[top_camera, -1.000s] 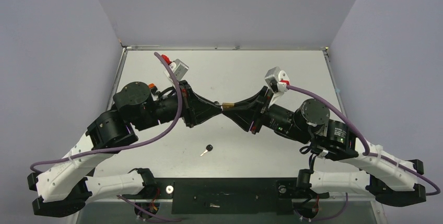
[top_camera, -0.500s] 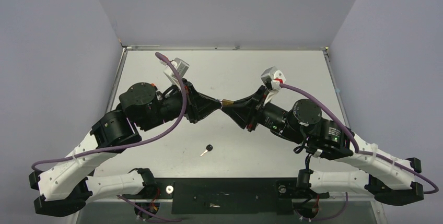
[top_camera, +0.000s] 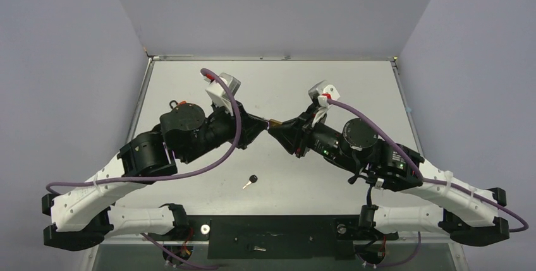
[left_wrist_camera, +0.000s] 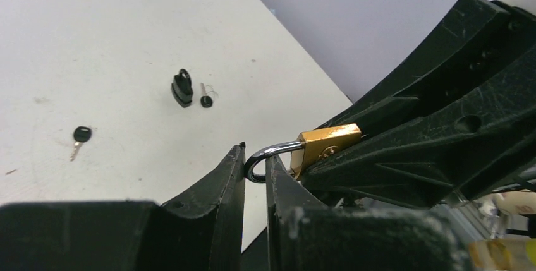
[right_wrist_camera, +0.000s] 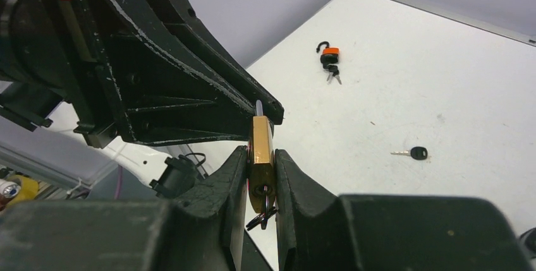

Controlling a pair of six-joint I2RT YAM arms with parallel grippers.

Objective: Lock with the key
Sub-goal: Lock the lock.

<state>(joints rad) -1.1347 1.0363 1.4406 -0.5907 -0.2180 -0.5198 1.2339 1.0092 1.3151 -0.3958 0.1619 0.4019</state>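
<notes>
Brass padlock (left_wrist_camera: 328, 141), small and rectangular, with a silver steel shackle (left_wrist_camera: 268, 152), held in the air above the middle of the white tabletop (top_camera: 341, 88), between two black grippers meeting tip to tip. Squeezed on both flat faces of its body by the right gripper (right_wrist_camera: 260, 156), clamped tight. Pinched at the curved end of the shackle by the left gripper (left_wrist_camera: 255, 159), likewise closed on the steel loop. Hanging under the lock body in the right wrist view, a dark key bunch (right_wrist_camera: 261, 217); cannot tell whether seated or turned. Loose on the table nearer the arm bases, a silver key with a round black head (top_camera: 251, 181). Farther off, a black padlock (left_wrist_camera: 182, 88) with a small key (left_wrist_camera: 205, 99) just beside it, and an orange-and-black padlock (right_wrist_camera: 328, 53) with keys attached.
</notes>
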